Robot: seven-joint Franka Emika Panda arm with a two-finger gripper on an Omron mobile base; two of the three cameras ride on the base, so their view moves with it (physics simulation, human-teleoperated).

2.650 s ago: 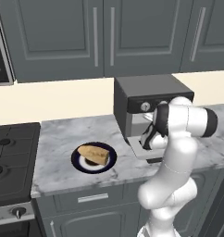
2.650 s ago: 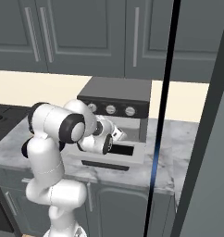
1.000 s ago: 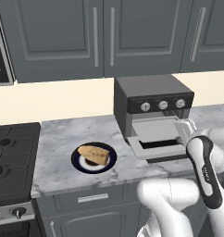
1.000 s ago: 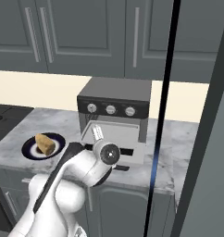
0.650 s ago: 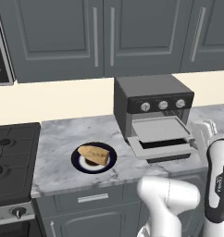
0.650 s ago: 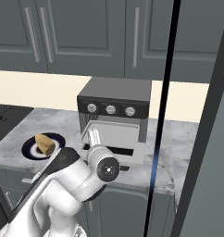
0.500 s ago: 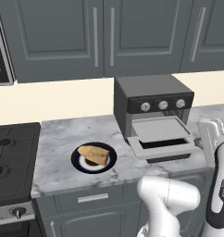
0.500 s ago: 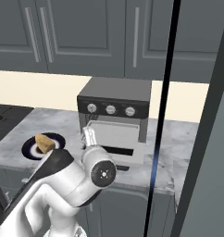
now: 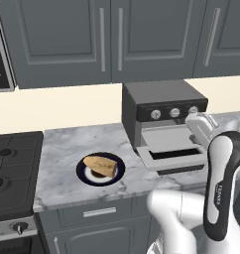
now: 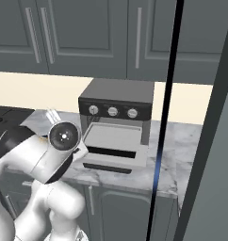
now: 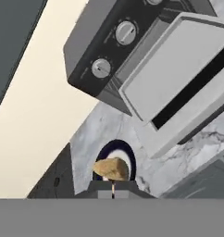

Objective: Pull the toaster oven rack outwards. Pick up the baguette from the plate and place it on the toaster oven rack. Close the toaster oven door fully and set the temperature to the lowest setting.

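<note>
- the toaster oven (image 9: 161,106) is the landmark: a boxy dark grey body with a matte top, standing on the veined white-grey marble counter (image 9: 62,154) against the cream wall.
- its black control strip carries three round silver knobs (image 10: 112,111) in a row, above the cavity opening.
- the toaster oven door (image 9: 174,158) hangs open, folded down flat in front of the oven; it is a silver-framed flap with a dark glass band along its middle.
- the toaster oven rack (image 9: 167,141) shows as a smooth, pale grey flat sheet reaching forward out of the cavity over the lowered door; its wires cannot be made out.
- the plate (image 9: 100,169) sits on the counter to the left of the oven, well apart from it: round, dark navy rim, white ring inside.
- the baguette (image 9: 100,164) lies on the plate, short and chunky, golden-tan crust with a rough look.
- the gripper (image 11: 113,189) hangs above the counter in front of the oven; in the hand view its two dark fingertips are pressed together with nothing between them, the baguette and plate just past them.
- the white arm's rounded, glossy link (image 9: 225,183) rises in front of the oven's right side.
- flat-panelled grey cabinets (image 9: 112,39) with slim metal handles hang above the oven; a black stove (image 9: 13,168) lies far left of it.
</note>
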